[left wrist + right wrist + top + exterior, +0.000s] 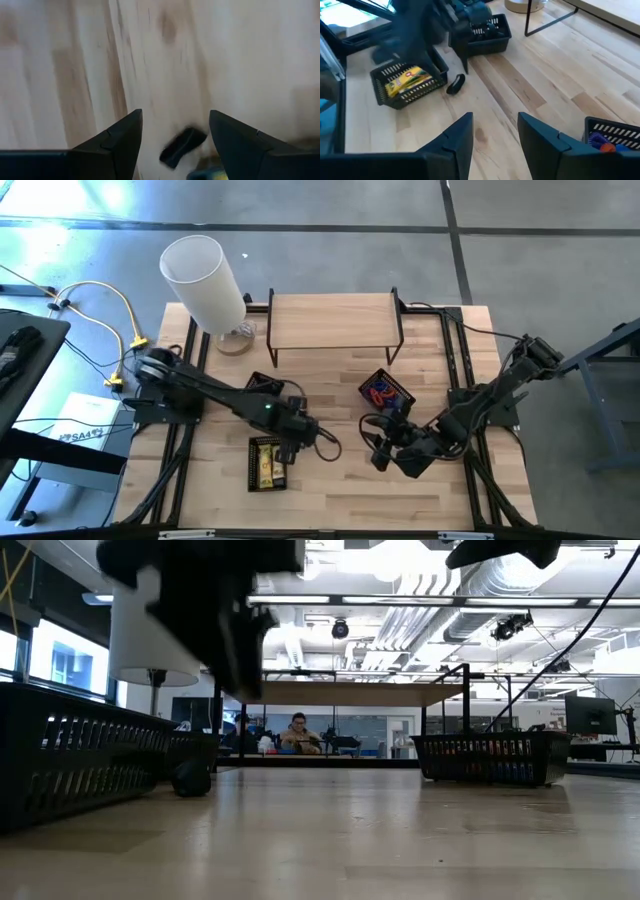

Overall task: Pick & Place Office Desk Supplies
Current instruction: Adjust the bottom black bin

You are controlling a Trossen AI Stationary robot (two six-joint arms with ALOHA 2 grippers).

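Note:
A small dark clip-like piece (456, 84) lies on the wooden table just beside a black basket (267, 463) that holds yellow packets (407, 80). My left gripper (175, 117) hovers above that piece (182, 146), pointing steeply down with its fingers open and apart from it. My right gripper (495, 120) is open and holds nothing; it stands over the table's near right part (385, 450), facing the left arm. A basket at mid right (386, 392) holds red and blue bands. A third basket (482, 32) holds dark pieces.
A tall white cylinder (205, 280) stands at the far left corner, and a low wooden shelf (335, 320) on black legs runs along the far edge. Bare wood lies between the two grippers. In the low view, a person (298, 732) sits in the room beyond the table.

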